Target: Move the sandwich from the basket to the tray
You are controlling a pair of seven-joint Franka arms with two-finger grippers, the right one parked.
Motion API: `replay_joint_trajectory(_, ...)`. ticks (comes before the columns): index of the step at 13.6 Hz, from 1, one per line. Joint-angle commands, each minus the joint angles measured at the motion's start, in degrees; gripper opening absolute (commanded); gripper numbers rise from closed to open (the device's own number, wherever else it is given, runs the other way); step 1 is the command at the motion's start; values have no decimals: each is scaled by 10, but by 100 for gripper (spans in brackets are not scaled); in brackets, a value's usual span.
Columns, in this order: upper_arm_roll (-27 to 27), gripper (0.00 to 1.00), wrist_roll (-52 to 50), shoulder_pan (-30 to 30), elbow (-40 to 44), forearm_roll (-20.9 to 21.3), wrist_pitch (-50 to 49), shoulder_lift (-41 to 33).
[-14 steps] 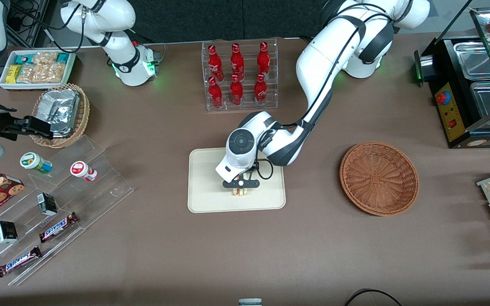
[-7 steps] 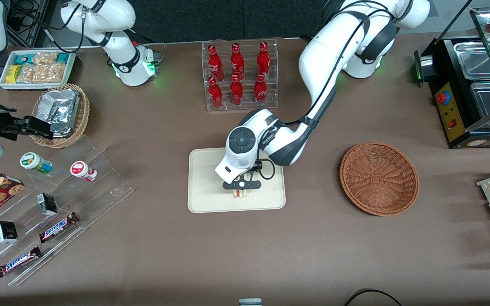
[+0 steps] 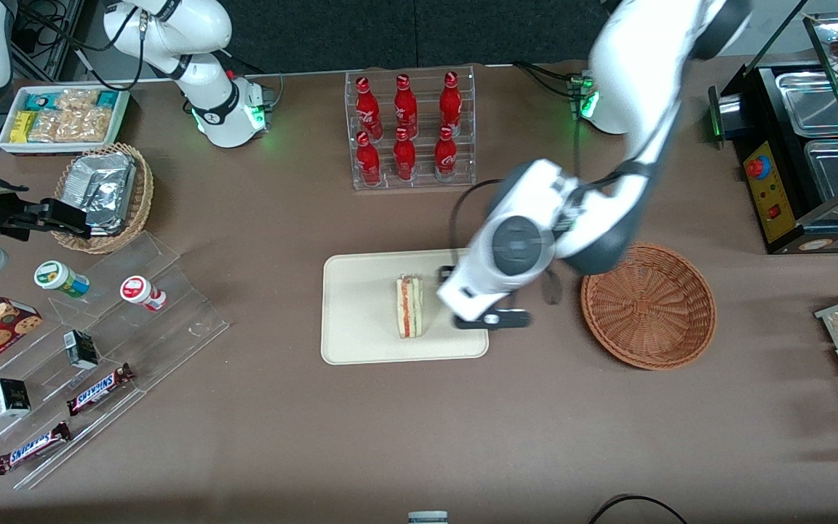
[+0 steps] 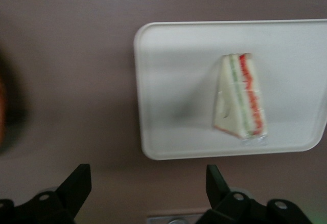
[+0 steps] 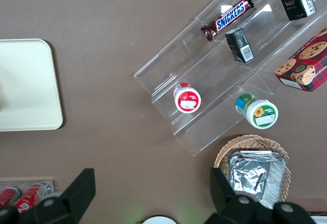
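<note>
The sandwich (image 3: 409, 306), a pale wedge with red and green filling, lies on the cream tray (image 3: 361, 313). It also shows in the left wrist view (image 4: 240, 103) on the tray (image 4: 173, 81). The reddish-brown wicker basket (image 3: 648, 306) stands empty toward the working arm's end of the table. My left gripper (image 3: 492, 319) is raised above the table between the tray's edge and the basket. It is open and empty, and its fingers (image 4: 76, 183) stand wide apart over bare table.
A clear rack of red bottles (image 3: 408, 127) stands farther from the front camera than the tray. A clear stepped display with snack bars and cups (image 3: 92, 349) and a tan basket with foil packets (image 3: 106, 193) lie toward the parked arm's end. A black appliance (image 3: 804, 145) stands near the wicker basket.
My gripper has let go of the sandwich, risen and moved off the tray toward the basket. The sandwich now lies free on the tray.
</note>
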Motion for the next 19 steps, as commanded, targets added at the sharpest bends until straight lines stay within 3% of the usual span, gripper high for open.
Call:
replay_joint_trajectory(1, 1, 99, 87, 56, -155, -10, 14, -114)
replay_joint_trajectory(6, 1, 99, 263, 194, -293, 13, 19, -245)
replay_joint_trajectory(9, 1, 99, 287, 242, -334, 33, 16, -312)
replay_joint_trajectory(15, 2, 99, 286, 264, -333, 35, -27, -407)
replay_joint_trajectory(19, 1, 99, 286, 263, -299, 39, -46, -428)
